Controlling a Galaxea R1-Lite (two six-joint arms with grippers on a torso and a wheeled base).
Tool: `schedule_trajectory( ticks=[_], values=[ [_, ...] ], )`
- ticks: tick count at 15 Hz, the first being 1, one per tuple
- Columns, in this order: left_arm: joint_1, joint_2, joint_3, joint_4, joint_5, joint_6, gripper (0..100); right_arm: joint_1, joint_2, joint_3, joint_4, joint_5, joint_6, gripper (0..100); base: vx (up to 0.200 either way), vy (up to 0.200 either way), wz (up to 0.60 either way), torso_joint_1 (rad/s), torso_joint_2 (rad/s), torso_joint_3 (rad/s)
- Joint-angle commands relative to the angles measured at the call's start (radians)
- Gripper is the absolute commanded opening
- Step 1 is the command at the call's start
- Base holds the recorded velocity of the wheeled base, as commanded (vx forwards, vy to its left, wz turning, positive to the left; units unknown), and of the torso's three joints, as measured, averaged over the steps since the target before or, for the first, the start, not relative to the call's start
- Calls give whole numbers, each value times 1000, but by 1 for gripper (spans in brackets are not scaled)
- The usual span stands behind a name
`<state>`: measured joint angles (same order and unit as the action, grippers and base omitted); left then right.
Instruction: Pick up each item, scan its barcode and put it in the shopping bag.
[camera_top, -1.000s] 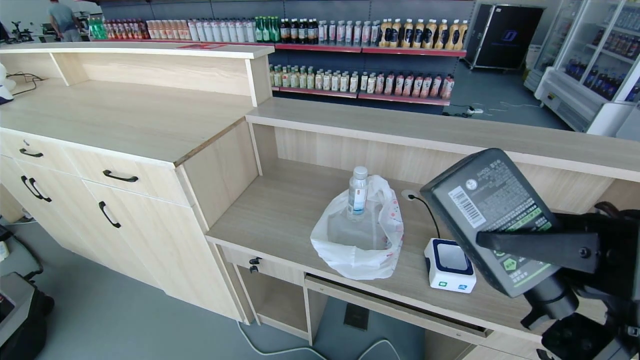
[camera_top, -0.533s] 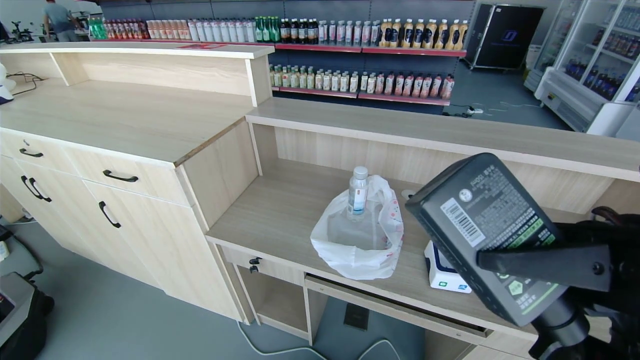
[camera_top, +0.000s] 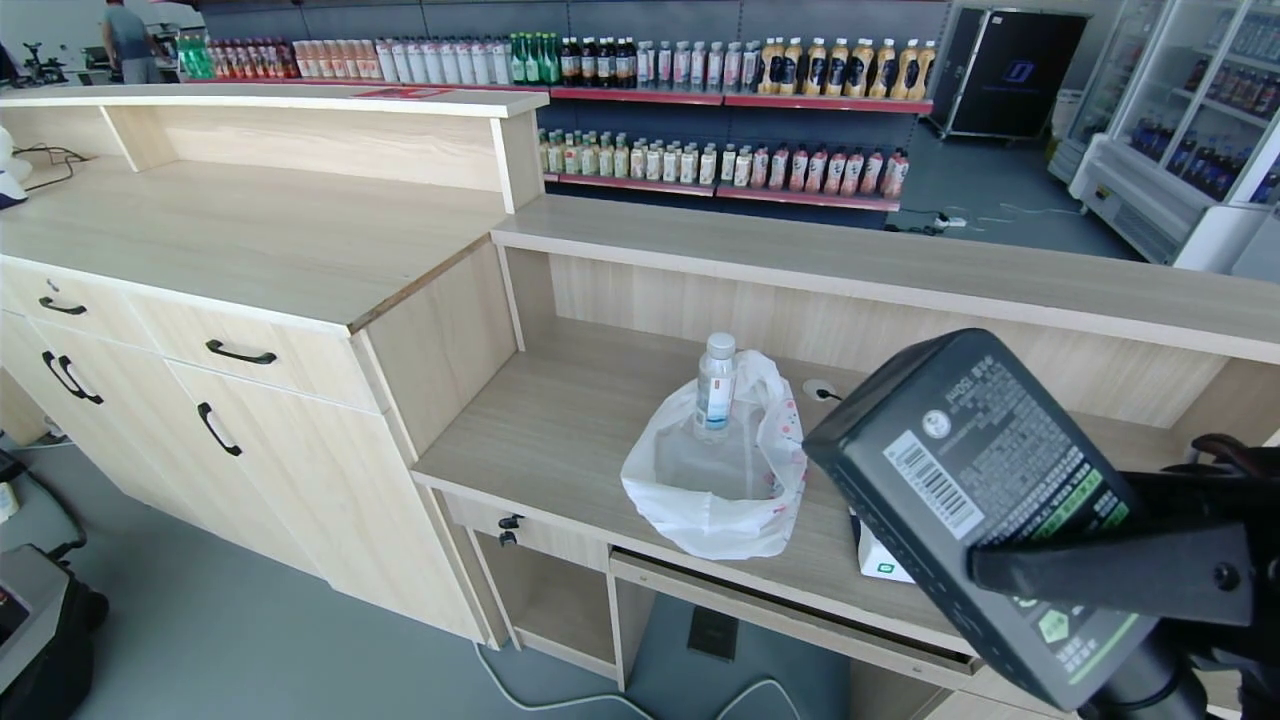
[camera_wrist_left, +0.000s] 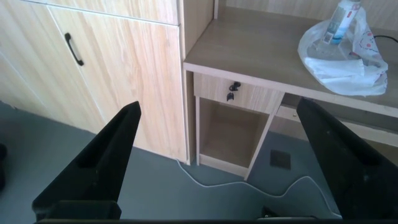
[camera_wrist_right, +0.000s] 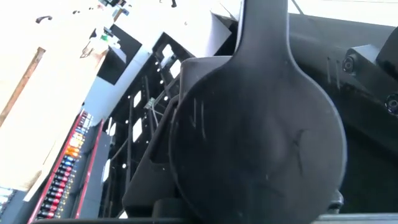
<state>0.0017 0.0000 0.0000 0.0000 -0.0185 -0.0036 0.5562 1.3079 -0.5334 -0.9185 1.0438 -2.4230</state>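
— Where is the dark package (camera_top: 960, 470) seen?
— It is clamped in the right gripper (camera_top: 1010, 575). The scanner (camera_top: 880, 565) is seen under it and the shopping bag (camera_top: 700, 520) to its left. The left gripper (camera_wrist_left: 217, 104) is spread wide.

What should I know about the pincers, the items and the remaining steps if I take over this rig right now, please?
Left pincer: open, empty, held up in front of the counter, above its top.
Right pincer: shut on the dark package, held up near the scanner. The barcode label faces up, away from the scanner.
Done: the water bottle stands in the shopping bag on the counter.
Left: I cannot tell whether the package has been scanned. Probably turn its barcode toward the scanner, then place it in the bag.
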Motion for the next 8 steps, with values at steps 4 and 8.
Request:
schedule_trajectory(
  ticks=[4, 8],
  values=[
    [0, 0, 0, 0, 0, -1, 100, -2, -45, 15, 3, 1, 10, 0, 0, 0, 0, 0, 0, 0],
    [0, 0, 0, 0, 0, 1, 100, -5, -56, 24, 3, 1, 10, 0, 0, 0, 0, 0, 0, 0]
  ],
)
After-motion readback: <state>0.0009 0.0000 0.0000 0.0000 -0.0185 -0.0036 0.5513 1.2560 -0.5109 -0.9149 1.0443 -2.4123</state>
